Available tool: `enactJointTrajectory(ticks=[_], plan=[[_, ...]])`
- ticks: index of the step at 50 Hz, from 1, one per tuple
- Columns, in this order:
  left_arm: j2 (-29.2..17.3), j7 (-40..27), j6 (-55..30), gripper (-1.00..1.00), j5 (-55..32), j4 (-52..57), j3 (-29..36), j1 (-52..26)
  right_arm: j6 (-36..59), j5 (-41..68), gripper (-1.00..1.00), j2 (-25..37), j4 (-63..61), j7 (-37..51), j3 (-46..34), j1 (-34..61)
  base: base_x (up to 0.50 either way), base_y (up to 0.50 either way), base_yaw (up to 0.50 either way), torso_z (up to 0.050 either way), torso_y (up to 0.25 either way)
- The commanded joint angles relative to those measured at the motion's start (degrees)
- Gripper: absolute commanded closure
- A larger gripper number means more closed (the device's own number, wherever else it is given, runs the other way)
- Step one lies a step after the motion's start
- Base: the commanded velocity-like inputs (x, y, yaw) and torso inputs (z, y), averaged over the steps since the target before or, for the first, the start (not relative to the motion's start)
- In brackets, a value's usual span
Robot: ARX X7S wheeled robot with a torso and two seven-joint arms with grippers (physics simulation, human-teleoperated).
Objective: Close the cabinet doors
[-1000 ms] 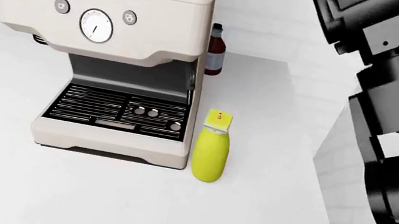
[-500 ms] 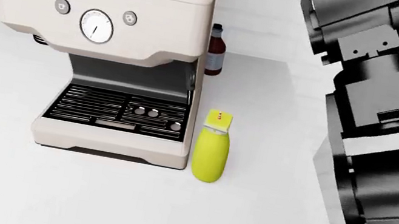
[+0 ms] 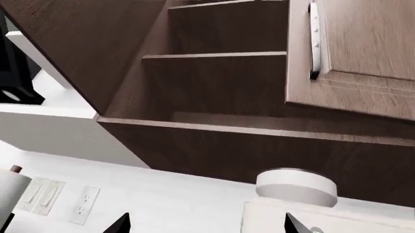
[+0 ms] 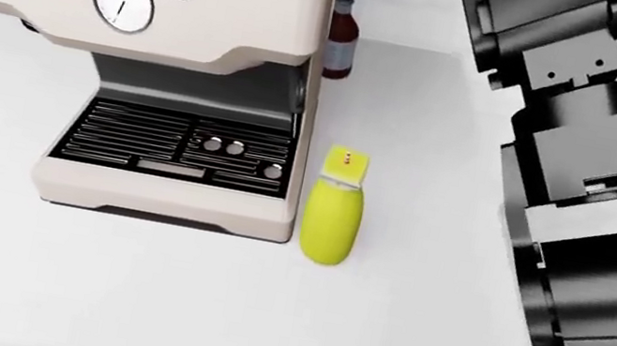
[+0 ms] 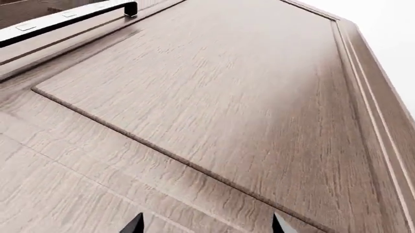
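Note:
The left wrist view looks up into a brown wall cabinet (image 3: 220, 82) with bare shelves. Its left door (image 3: 84, 43) stands wide open. The right door (image 3: 363, 53) hangs partly open, with a dark bar handle (image 3: 315, 39) on its edge. My left gripper (image 3: 207, 227) is open below the cabinet, touching nothing; only its fingertips (image 3: 120, 225) show. In the right wrist view, the panelled front of a cabinet door (image 5: 214, 97) fills the frame, its handle (image 5: 65, 19) far off. My right gripper (image 5: 206, 225) is open, close to that panel. No cabinet shows in the head view.
On the white counter (image 4: 196, 306) stand an espresso machine (image 4: 175, 64), a yellow bottle (image 4: 334, 211) and a brown bottle (image 4: 342, 36) behind. My right arm (image 4: 586, 184) rises at the right. Wall outlets (image 3: 81, 206) sit under the cabinet.
The head view has shifted, so the espresso machine and bottles sit higher in frame. My right arm swung leftward from a second ago and has since held nearly still.

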Motion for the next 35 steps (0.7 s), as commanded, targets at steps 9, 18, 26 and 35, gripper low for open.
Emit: enactJointTrajectory(ticks=[9,18,26,35], plan=[[-0.25,-0.02,0.02,-1.0,0.12,-0.35,0.18,0.12,0.8,5.03,-1.0,0.01,18.41,-2.18,-12.76,-3.49,0.0,0.0,0.0,0.026,-0.222],[-0.2,0.07,0.33,-1.0,0.24,-0.56,0.36,0.32,0.7,5.29,-1.0,0.0,18.41,-2.69,-13.04,-4.12,0.0,0.0,0.0,0.026,-0.222],[-0.38,0.03,0.33,-1.0,0.09,-0.56,0.36,0.35,0.8,5.24,-1.0,0.0,18.41,-2.92,-12.9,-4.27,0.0,0.0,0.0,0.026,-0.223],[-0.24,-0.74,-0.04,-1.0,-0.75,-0.77,0.2,-0.03,0.58,4.66,-1.0,0.0,18.41,-3.18,-11.93,-4.78,0.0,0.0,0.0,0.023,-0.189]])
